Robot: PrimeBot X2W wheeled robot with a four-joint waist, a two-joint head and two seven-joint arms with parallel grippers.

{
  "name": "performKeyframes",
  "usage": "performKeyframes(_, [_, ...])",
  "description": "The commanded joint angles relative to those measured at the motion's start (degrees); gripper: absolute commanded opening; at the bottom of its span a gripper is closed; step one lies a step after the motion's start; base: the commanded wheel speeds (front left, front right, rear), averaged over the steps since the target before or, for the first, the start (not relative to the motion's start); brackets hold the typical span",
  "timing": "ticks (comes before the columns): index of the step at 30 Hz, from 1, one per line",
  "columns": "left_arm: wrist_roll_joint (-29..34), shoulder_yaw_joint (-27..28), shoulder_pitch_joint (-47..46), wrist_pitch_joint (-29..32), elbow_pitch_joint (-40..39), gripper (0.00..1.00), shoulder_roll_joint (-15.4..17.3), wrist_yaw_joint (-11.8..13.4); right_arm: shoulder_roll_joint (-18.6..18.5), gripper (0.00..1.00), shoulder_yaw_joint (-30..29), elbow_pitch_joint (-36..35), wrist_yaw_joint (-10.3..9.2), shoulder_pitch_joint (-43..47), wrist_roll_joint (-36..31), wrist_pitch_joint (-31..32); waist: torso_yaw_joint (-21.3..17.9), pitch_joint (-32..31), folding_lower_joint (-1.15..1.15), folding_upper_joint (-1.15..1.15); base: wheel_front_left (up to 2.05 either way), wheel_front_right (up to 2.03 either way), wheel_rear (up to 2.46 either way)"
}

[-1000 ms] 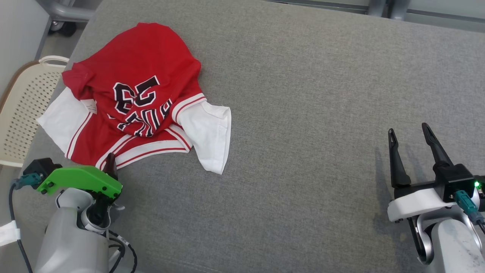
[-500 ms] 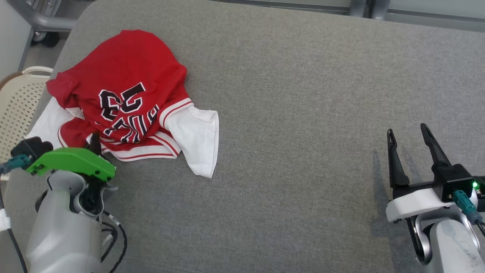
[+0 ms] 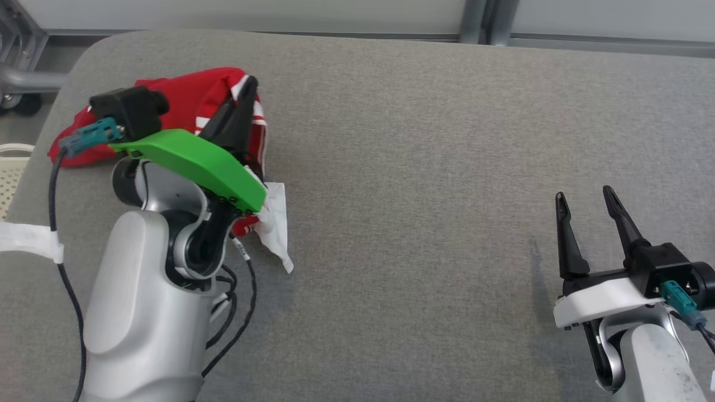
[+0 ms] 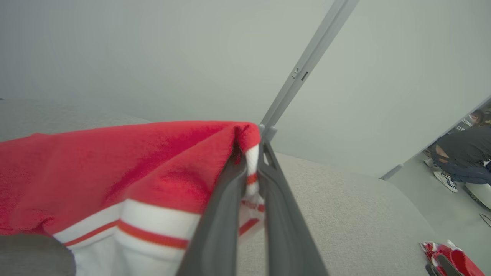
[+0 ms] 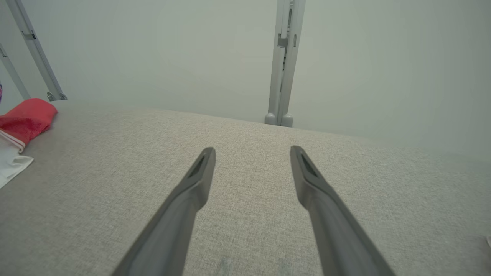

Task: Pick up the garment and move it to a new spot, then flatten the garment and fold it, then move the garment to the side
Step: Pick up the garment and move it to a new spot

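The garment [image 3: 184,95] is a red jersey with white sleeves and red-and-white striped trim, bunched at the far left of the grey padded table [image 3: 419,139]. My left gripper [image 3: 248,85] is raised above the table and shut on the striped hem. In the left wrist view the fingers [image 4: 226,199] pinch that trim, and the red cloth [image 4: 115,161] hangs to the left. A white sleeve [image 3: 276,223] trails onto the table under the arm. Low at the near right, my right gripper [image 3: 584,195] stands open and holds nothing. The right wrist view has its jaws [image 5: 251,151] spread, and the garment [image 5: 27,117] lies far to the left.
A cream perforated basket [image 3: 8,167] stands off the table's left edge. Metal frame posts [image 3: 475,19] and a pale wall run behind the far edge. A person [image 4: 464,157] crouches on the floor far off in the left wrist view.
My left gripper shut on the jersey's hem and lifted it up and away, bunching the cloth. The head camera shifted too. The right gripper stayed open but shifted a little.
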Motion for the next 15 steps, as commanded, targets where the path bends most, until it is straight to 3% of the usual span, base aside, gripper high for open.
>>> performKeyframes(1, [-1.0, -2.4, 0.8, 2.1, -3.0, 0.00, -0.6, 1.4, -0.1, 1.00, 0.6, 0.0, -0.08, -0.9, 1.5, -0.2, -4.6, -0.8, 0.00, 0.13, 0.00, 0.00, 0.00])
performKeyframes(7, [-10.0, -12.1, -2.2, 3.3, -9.4, 0.00, -1.0, 9.0, -0.1, 1.00, 3.1, -0.6, -0.08, -3.1, 5.7, -0.2, -13.8, 0.5, 0.00, 0.13, 0.00, 0.00, 0.00])
performKeyframes(11, [-14.4, -16.4, -5.8, 0.6, -7.7, 0.00, -0.9, 14.4, -0.1, 1.00, 3.7, -1.0, -0.08, -3.8, 7.9, -0.2, -20.6, 1.6, 0.00, 0.13, 0.00, 0.00, 0.00])
performKeyframes(15, [-16.4, -19.1, -9.8, -1.4, -3.4, 0.00, -0.9, 17.7, -0.1, 1.00, 4.4, -0.9, -0.08, -3.9, 10.1, -0.2, -27.6, 3.0, 0.00, 0.13, 0.00, 0.00, 0.00])
